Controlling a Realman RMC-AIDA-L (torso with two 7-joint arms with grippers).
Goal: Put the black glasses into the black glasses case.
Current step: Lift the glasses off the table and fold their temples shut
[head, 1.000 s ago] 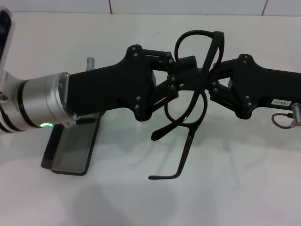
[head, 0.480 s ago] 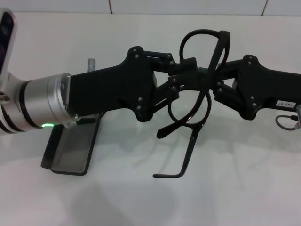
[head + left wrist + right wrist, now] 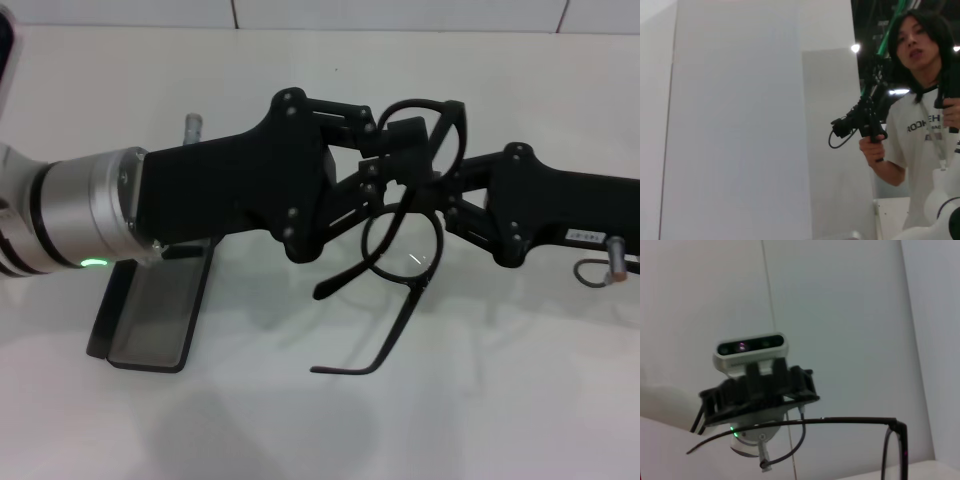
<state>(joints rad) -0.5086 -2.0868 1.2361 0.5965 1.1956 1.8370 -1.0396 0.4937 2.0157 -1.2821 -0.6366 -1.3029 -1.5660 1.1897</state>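
We find the black glasses (image 3: 412, 205) held in the air between both arms, above the white surface (image 3: 520, 400). The left end effector (image 3: 392, 165) is clenched on the frame near the bridge; the right end effector (image 3: 445, 195) is closed on the frame from the opposite side. The black glasses case (image 3: 150, 315) lies open, well apart, partly beneath the left arm. Risk: one temple hangs unfolded and could snag the case rim; opposing pulls could twist the frame.
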